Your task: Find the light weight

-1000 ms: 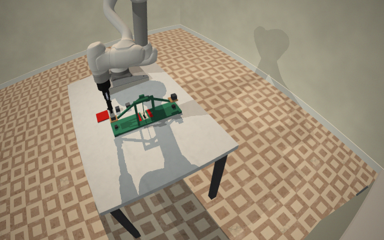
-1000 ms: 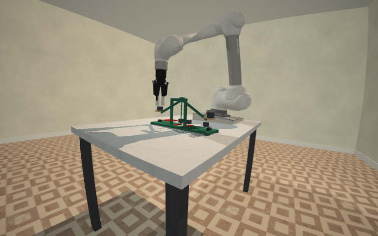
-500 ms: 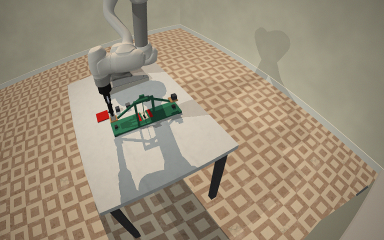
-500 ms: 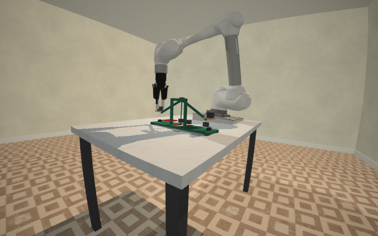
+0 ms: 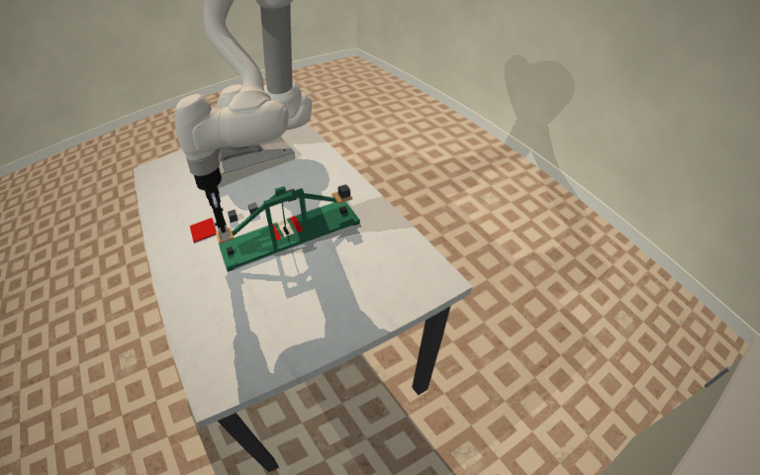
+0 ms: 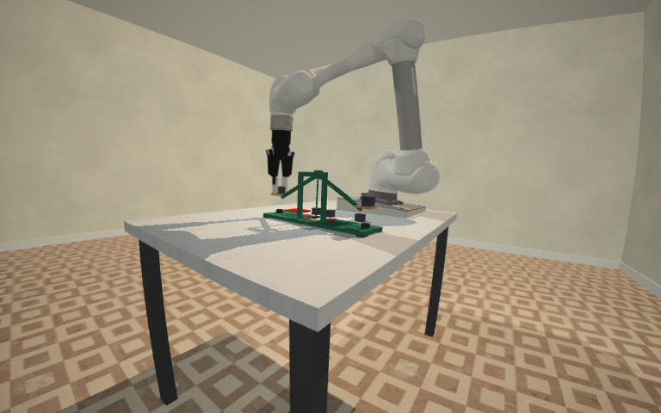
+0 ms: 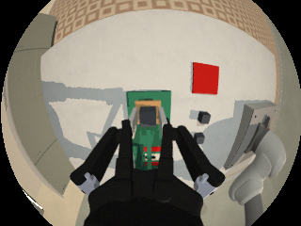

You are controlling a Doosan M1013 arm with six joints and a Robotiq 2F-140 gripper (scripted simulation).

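My gripper (image 5: pixel 222 228) (image 6: pixel 279 188) (image 7: pixel 148 113) is partly open, its fingertips on either side of a dark weight (image 6: pixel 281 189) (image 7: pixel 148 115) on one orange pan (image 6: pixel 275 194) (image 7: pixel 148 103). Narrow gaps show beside the weight in the wrist view. Another dark weight (image 5: pixel 343 191) (image 6: pixel 367 200) sits on the far pan (image 5: pixel 342 198) (image 6: pixel 366 207). The pointer of the green balance (image 5: pixel 251 247) (image 6: pixel 299 194) appears to hang over the white field between the red ones. The red dish (image 5: pixel 203 230) (image 6: pixel 295 211) (image 7: pixel 205 78) lies flat on the table and looks bare.
Two loose weights stand behind the balance, one (image 5: pixel 233 215) (image 7: pixel 203 118) nearer the dish and one (image 5: pixel 252 208) (image 7: pixel 199 138) farther away. Another weight (image 6: pixel 359 217) shows near the balance's far end. Small dark blocks (image 5: pixel 230 251) (image 5: pixel 343 211) sit on the base.
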